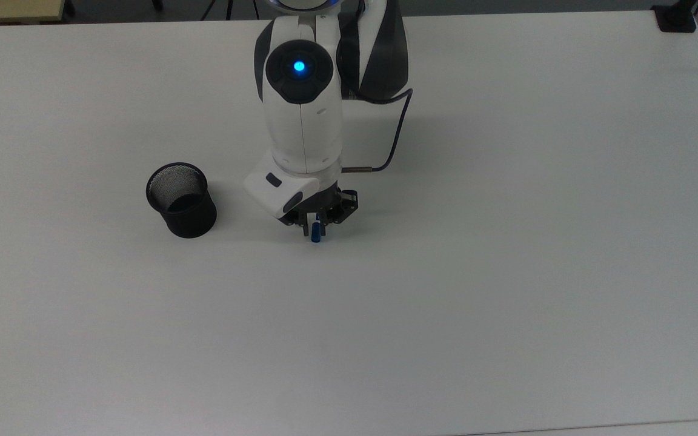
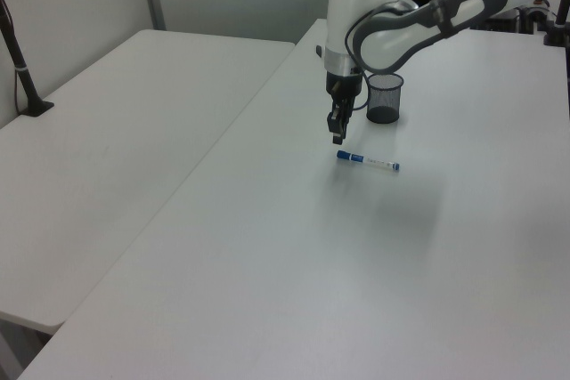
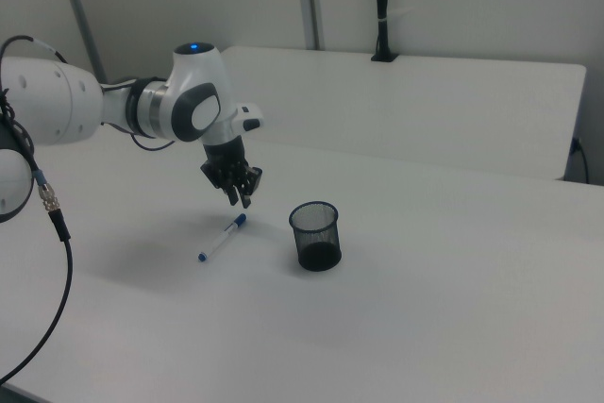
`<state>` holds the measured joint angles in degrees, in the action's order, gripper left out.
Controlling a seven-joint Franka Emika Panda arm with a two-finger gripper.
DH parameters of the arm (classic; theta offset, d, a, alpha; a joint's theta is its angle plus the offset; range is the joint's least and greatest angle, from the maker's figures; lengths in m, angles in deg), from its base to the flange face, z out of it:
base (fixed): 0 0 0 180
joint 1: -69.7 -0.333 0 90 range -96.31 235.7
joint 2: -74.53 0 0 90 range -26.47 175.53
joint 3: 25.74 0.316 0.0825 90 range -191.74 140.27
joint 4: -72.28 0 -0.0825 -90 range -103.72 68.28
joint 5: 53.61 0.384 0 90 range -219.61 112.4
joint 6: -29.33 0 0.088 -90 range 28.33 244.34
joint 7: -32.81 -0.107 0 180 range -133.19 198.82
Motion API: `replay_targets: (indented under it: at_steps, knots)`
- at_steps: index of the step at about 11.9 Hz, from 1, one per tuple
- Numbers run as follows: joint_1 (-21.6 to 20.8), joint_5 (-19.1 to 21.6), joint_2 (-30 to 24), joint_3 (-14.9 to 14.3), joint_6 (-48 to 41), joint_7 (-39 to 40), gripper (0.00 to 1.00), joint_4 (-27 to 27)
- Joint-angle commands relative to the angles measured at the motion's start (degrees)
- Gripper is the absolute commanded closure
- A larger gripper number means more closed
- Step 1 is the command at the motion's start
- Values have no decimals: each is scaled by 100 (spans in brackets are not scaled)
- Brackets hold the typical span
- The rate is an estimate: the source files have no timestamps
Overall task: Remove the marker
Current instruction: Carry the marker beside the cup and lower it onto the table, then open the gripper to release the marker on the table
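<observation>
The marker (image 2: 367, 162) lies flat on the table (image 2: 294, 255), clear of the mesh cup (image 2: 384, 99), long axis running toward the left view's right, with the gripper (image 2: 337, 134) released just above its blue cap end.

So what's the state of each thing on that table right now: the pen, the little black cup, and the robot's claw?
Marker: lying flat on the white table, outside the cup, not held.
Black mesh cup: upright, nothing sticking out of it.
Gripper: just above the marker's capped end, holding nothing.
</observation>
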<state>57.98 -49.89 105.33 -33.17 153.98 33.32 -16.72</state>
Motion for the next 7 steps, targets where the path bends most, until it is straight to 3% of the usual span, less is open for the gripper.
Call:
replay_targets:
  at_steps: [1,3,5,6,7]
  knots:
    - [-94,-125,102,-74,192,-77,48,23]
    - [-103,-108,14,-65,157,-86,44,32]
    - [-77,-116,-353,-74,60,-86,26,-38]
    - [-24,-125,-582,-74,-401,-95,6,-38]
    - [63,-151,-897,-74,-893,-103,0,-47]
